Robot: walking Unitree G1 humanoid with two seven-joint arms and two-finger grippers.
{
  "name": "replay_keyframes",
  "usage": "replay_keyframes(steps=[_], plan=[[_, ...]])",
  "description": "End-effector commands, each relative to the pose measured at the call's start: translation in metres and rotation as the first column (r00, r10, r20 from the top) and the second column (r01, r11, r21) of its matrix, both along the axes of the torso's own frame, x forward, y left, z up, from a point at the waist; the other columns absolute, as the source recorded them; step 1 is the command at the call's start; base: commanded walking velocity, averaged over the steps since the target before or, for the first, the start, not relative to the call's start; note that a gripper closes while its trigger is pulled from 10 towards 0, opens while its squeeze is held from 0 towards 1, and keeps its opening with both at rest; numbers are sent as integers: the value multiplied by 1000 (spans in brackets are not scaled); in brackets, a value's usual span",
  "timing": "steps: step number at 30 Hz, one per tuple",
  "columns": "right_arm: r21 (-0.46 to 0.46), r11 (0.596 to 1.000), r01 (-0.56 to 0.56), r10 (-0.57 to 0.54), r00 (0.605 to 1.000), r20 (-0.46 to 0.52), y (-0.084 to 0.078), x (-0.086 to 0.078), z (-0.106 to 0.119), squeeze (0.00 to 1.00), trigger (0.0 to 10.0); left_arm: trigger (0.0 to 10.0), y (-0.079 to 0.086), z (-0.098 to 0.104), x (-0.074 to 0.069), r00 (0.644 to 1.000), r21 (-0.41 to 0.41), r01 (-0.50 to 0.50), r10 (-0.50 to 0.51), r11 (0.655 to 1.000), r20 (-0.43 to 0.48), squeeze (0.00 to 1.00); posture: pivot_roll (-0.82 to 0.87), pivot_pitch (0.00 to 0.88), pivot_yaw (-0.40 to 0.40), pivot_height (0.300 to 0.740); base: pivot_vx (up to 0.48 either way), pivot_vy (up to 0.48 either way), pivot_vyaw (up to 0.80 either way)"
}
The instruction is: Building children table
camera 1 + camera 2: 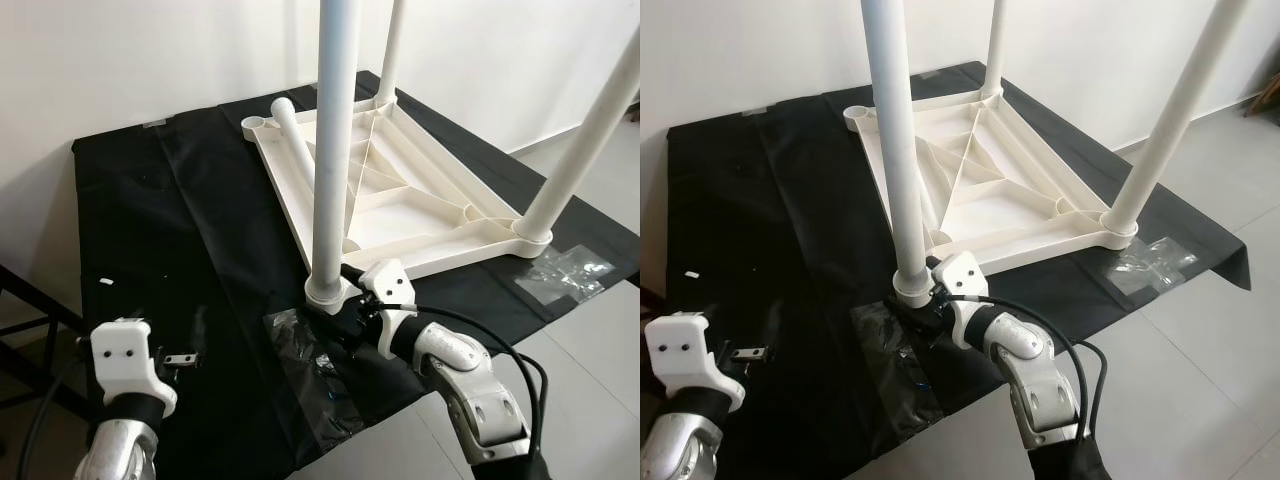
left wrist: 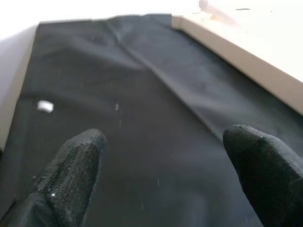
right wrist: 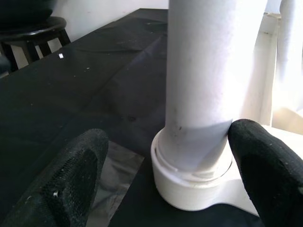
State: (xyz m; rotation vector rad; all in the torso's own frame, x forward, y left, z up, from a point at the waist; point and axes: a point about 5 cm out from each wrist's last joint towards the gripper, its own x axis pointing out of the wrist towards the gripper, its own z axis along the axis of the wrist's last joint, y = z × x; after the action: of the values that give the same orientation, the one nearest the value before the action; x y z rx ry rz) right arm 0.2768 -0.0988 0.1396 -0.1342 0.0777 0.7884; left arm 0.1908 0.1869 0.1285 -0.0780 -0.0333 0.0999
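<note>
A white children's table [image 1: 420, 215] lies upside down on a black cloth [image 1: 180, 230]. Three white legs stand in its corner sockets: the near one [image 1: 335, 150], the far one [image 1: 392, 50] and the right one [image 1: 590, 130]. A loose leg [image 1: 297, 145] lies on the underside beside the empty far-left socket [image 1: 255, 124]. My right gripper [image 1: 345, 318] is open at the base of the near leg [image 3: 203, 80], one finger [image 3: 265, 170] close against the socket collar, the other [image 3: 71, 175] well apart. My left gripper [image 2: 165, 146] hovers open over bare cloth at the near left.
A clear plastic bag [image 1: 320, 385] lies on the cloth's near edge under my right arm, another [image 1: 565, 270] by the right corner. A small white piece [image 1: 105, 282] rests on the cloth at left. A dark stool [image 3: 33, 28] stands beyond. Tiled floor [image 1: 600, 340] shows at the right and front of the cloth.
</note>
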Motion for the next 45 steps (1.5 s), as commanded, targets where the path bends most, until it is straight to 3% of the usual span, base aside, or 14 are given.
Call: replay_keyframes(steps=[1, 4, 10, 33, 45], plan=[[19, 999, -42, 42, 999, -1, 9, -6, 2, 0, 10000, 10000, -2, -3, -2, 1000, 6, -3, 3, 1000, -28, 0, 16, 56, -5, 740, 0, 0, 0], [-4, 1000, -30, 30, 999, 41, 14, -9, 1, 0, 10000, 10000, -9, -5, 0, 1000, 42, 20, -19, 999, -25, 0, 16, 42, -8, 740, 0, 0, 0], [8, 1000, 13, -14, 998, 61, 15, -6, 0, 0, 10000, 10000, -10, -7, 4, 1000, 9, 22, -22, 1000, -21, 0, 14, 38, -7, 740, 0, -399, 0], [10, 999, 39, -40, 999, 34, 12, -5, -5, 0, 10000, 10000, -15, -8, 7, 998, -38, 67, -68, 997, -11, 0, 3, 49, -12, 740, 0, -472, 0], [19, 998, 53, -53, 998, 19, 9, -1, -5, 0, 10000, 10000, -23, -7, 11, 987, -64, 160, -160, 985, 2, 0, -8, 49, -9, 740, 0, -472, 0]])
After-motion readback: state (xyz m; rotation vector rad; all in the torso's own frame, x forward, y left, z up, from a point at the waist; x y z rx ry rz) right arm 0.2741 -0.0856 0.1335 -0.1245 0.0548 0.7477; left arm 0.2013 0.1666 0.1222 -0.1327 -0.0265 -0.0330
